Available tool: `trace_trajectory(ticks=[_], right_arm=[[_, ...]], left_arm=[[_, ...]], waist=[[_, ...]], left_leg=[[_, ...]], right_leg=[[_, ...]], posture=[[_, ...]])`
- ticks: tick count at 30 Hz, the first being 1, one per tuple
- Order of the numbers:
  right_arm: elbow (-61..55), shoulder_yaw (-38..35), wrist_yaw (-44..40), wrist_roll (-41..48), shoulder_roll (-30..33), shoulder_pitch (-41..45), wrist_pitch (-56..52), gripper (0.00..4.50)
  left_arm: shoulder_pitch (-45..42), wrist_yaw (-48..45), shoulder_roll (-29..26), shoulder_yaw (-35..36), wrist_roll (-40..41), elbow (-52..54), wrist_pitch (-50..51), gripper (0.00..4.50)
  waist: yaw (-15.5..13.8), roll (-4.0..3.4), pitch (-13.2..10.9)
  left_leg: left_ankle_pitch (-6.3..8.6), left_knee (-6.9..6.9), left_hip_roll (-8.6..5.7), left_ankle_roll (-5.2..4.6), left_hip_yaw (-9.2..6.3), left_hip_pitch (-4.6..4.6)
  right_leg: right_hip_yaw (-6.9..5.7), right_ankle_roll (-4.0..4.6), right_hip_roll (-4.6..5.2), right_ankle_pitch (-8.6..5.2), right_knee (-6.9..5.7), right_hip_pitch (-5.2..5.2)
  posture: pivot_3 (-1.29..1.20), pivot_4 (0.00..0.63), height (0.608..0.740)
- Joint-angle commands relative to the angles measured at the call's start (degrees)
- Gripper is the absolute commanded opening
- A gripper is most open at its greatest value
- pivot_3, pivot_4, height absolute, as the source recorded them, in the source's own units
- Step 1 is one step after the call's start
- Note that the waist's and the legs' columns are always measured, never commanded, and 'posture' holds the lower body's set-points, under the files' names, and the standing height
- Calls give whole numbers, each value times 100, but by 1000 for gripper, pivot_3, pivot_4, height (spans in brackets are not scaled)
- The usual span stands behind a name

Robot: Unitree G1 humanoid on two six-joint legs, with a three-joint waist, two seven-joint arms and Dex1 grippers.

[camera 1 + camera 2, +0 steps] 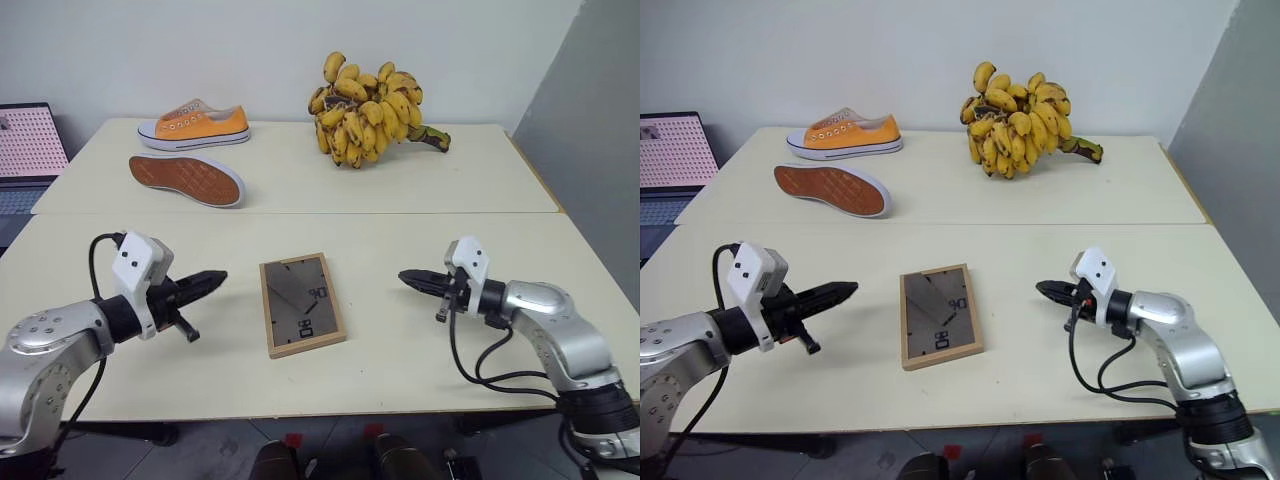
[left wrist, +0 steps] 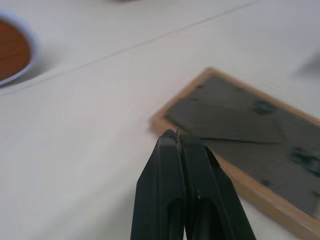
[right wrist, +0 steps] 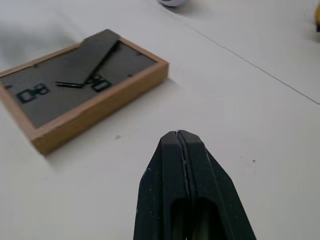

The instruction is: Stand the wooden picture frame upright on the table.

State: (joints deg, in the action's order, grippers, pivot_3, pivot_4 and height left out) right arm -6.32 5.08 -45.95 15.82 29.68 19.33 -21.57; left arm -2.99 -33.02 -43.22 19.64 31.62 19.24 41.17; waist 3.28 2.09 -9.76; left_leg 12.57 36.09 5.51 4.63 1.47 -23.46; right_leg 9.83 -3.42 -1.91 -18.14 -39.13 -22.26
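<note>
The wooden picture frame [image 1: 302, 304] is laid face down on the table [image 1: 400, 350], between the left gripper [image 1: 212, 279] and right gripper [image 1: 406, 278], each pressed together and empty. One long edge should be lifted gently while the opposite edge is braced against sliding.

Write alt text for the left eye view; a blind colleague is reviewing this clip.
A wooden picture frame lies flat, back side up, on a cream table, between two closed robot claws pointing at it: left claw, right claw, neither touching. Farther back sit an orange shoe, another shoe showing its sole, and bananas.
</note>
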Motion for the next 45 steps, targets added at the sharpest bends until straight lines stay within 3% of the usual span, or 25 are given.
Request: trace_trajectory(ticks=[1, 6, 10, 21, 38, 45], right_arm=[[221, 184, 473, -443, -326, 178, 430, 0], [1078, 621, 730, -1246, -477, 183, 1423, 0], [1290, 680, 613, -1266, -518, 100, 1575, 0], [1232, 323, 538, -1117, -280, -84, 1520, 0], [1367, 303, 585, -1169, -473, 51, 1534, 0], [1534, 264, 374, -1264, -125, 85, 1784, 0]], left_arm=[[-239, 859, 533, -610, -730, -298, -178, 6], [-661, 1188, 1262, -1364, -1189, -785, -376, 6], [-1129, 1162, 1642, -1616, -1405, -1374, -674, 6], [-1938, 708, 1986, -2007, -1685, -2159, -1052, 6], [-2311, -457, 1839, -2443, -1852, -2449, -1343, 6], [-1502, -1232, 593, -1881, -1175, -1065, -103, 6]], waist=[[-1, 1, 0], [-53, 3, 4], [-84, 2, 4], [-177, 0, 6], [-153, -1, 6], [-85, -4, 4]], left_leg=[[0, 1, 0, 0, 1, -1], [-1, 3, -6, 2, -6, -18], [-1, 5, -8, 2, -7, -18], [-2, 28, -13, 2, -18, -25], [-1, 47, -14, 1, -21, -35], [0, 46, -8, 1, -19, -36]], right_leg=[[1, -2, 0, 1, 0, 0], [1, -7, 2, 6, 1, -6], [0, -9, 2, 8, 0, -4], [-4, -22, 2, 15, -1, 7], [-4, -28, 1, 19, -2, 6], [-3, -27, 0, 18, -4, 1]], posture=[[0, 150, 740], [0, 150, 740], [0, 150, 740], [0, 150, 740], [0, 150, 740], [0, 150, 740]])
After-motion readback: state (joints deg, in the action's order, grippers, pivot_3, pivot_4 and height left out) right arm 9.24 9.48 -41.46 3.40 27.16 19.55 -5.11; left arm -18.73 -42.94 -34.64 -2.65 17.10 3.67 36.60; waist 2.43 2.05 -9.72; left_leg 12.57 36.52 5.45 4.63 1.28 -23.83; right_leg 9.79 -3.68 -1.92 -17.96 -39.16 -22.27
